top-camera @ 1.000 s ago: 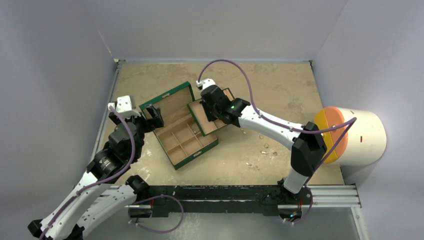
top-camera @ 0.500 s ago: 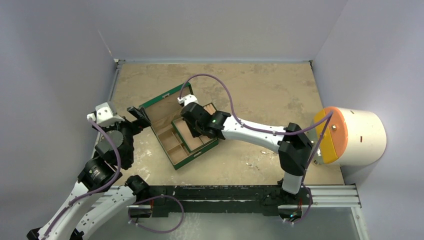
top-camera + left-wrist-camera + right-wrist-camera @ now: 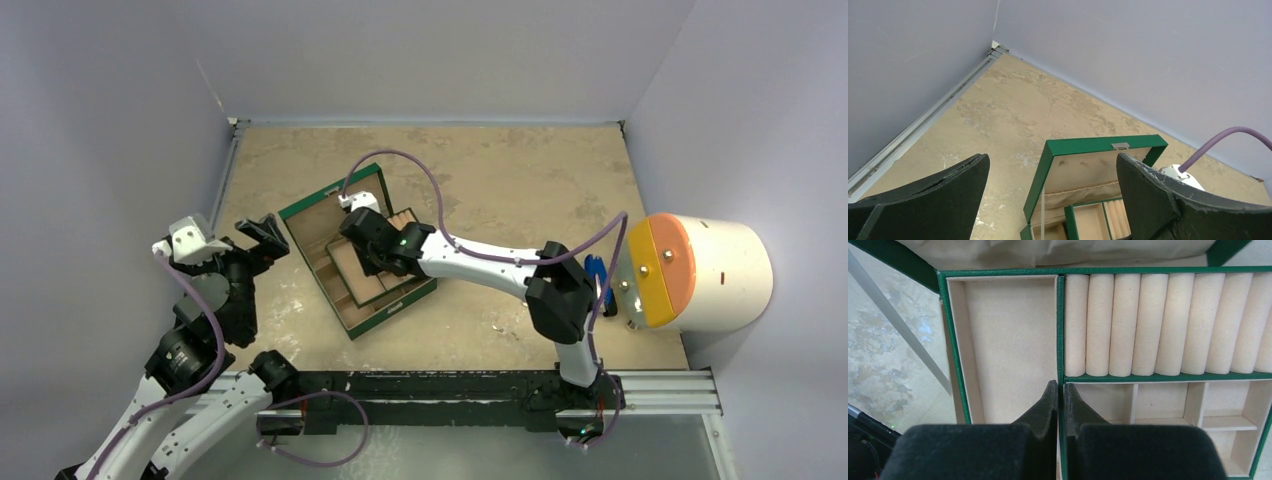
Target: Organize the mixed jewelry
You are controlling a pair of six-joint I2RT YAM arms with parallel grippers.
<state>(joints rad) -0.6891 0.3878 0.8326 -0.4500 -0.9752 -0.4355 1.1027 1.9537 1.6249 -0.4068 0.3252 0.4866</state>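
The green box (image 3: 392,301) lies open left of centre, its lid (image 3: 1088,172) tipped back. My right gripper (image 3: 365,255) (image 3: 1060,387) is shut on the green divider of the box's beige inner tray (image 3: 1008,340), which hangs over the box. Ring rolls (image 3: 1158,325) fill the tray's other side, with small compartments (image 3: 1168,400) below them. My left gripper (image 3: 262,232) (image 3: 1052,157) stands wide open and holds nothing, left of the box and apart from it. A few tiny pieces of the mixed jewelry (image 3: 499,326) lie faintly on the table right of the box; the arm hides others.
A white cylinder with an orange face (image 3: 700,272) lies at the right edge. A blue clip-like tool (image 3: 597,275) shows beside the right arm's elbow. Lilac walls close the table at the left, back and right. The right forearm stretches across the table's middle.
My right gripper has carried the inner tray leftward and lower over the box. The left arm has drawn back to the left, away from the box, still open.
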